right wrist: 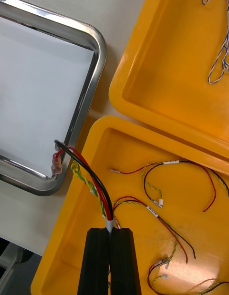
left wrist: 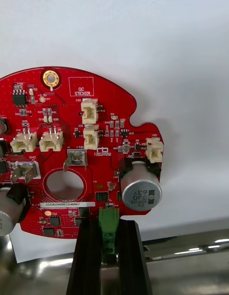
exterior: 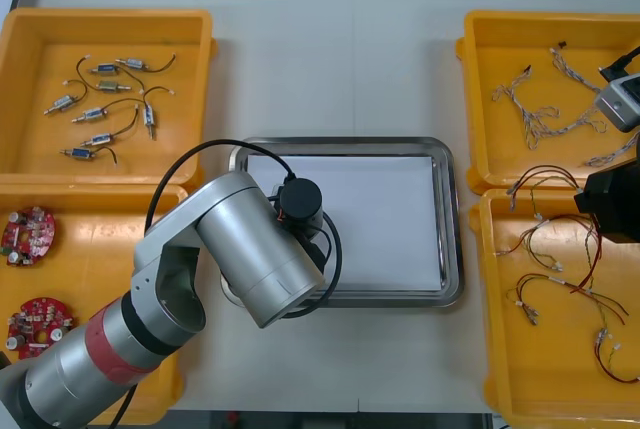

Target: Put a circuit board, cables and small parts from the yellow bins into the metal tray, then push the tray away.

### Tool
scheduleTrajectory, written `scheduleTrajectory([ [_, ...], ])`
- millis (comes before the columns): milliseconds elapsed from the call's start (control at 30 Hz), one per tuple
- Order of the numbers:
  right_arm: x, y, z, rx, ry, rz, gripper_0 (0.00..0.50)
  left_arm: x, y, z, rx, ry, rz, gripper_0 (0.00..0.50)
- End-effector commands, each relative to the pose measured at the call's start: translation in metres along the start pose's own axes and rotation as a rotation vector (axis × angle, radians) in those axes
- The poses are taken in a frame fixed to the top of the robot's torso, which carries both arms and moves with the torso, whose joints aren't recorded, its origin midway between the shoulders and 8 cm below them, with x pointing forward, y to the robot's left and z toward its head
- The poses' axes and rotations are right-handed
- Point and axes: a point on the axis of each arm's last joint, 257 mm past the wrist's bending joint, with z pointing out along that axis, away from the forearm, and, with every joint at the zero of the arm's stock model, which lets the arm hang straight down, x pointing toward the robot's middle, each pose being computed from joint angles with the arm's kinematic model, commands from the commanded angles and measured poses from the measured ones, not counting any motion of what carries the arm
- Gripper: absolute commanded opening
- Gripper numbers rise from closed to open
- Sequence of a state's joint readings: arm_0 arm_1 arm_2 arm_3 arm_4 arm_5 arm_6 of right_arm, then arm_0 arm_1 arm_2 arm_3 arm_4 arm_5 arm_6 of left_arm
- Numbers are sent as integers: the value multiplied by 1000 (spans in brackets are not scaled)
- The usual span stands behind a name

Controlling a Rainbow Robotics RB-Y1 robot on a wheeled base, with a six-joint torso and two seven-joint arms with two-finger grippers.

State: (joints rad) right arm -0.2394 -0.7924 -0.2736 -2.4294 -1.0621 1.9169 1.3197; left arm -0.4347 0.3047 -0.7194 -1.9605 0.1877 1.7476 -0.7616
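- Board (left wrist: 71,147): red and round, grasped by the left gripper (left wrist: 110,228) on only the green connector (left wrist: 109,223) at its edge. The rest reaches out past the fingertips over the white floor of the tray (left wrist: 191,245).
- Cannot tell if the board touches the floor or hangs above it.
- Risk: the hold is on one small part at the board's edge, so the board may swing or twist out from between the fingers.
- Risk: the tray rim lies right under the fingers. A release here may leave the board's near edge propped on the rim, not flat inside.
- Cable (right wrist: 88,176): red, black and yellow strands, pinched partway along by the clenched right gripper (right wrist: 110,230). It runs ahead of the fingertips, and one end is over the tray's corner rim.
- Risk: that end's plug may hook on the rim and drag the tray, or pull the cable out of that thin pinch.
- Bin (right wrist: 67,247) is under the right fingers, with more cables just beside them. A loose loop may get carried along.
- Risk: the left arm (exterior: 240,249) covers the tray's left part, so the grippers may bump if the right gripper moves in.
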Motion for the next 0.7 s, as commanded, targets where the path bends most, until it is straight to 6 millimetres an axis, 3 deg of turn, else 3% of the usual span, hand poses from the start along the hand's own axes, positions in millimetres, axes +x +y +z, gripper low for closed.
scheduleTrajectory([
  [33, 6, -2, -4, 26, 16, -13, 0, 4, -20, 3, 36, -7, 14, 0],
  [267, 6, -2, -4, 26, 16, -13, 0, 2, -19, 6, 33, -10, 15, 8],
  [300, 6, -2, -4, 26, 16, -13, 0, 2, -20, 6, 35, -10, 14, 35],
  [400, 6, -2, -4, 26, 16, -13, 0, 3, -19, 6, 33, -8, 12, 220],
  [467, 6, -2, -4, 26, 16, -13, 0, 3, -19, 6, 34, -10, 13, 305],
  [567, 6, -2, -4, 26, 16, -13, 0, 1, -20, 4, 37, -14, 8, 356],
  [700, 6, -2, -4, 26, 16, -13, 0, -2, -17, -5, 40, -16, 0, 361],
])
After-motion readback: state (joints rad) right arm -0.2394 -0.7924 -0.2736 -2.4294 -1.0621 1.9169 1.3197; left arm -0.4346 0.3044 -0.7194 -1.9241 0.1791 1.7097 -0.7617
